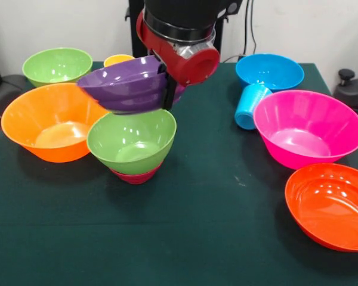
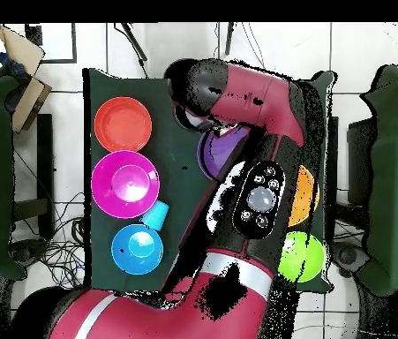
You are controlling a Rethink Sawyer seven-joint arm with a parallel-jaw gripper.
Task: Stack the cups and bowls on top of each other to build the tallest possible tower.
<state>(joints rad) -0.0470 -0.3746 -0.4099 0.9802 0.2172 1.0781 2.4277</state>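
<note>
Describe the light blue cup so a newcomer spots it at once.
In the front view, find the large pink bowl on the right of the dark green table. Behind it stands a blue bowl. The light blue cup lies tipped on its side between the two, against the blue bowl's front. It is a narrow tumbler rather than a wide bowl.

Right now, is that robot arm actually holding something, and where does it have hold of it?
Yes: the gripper holds the purple bowl by its rim, on the side nearest the arm, tilted in the air above the green bowl.
</note>
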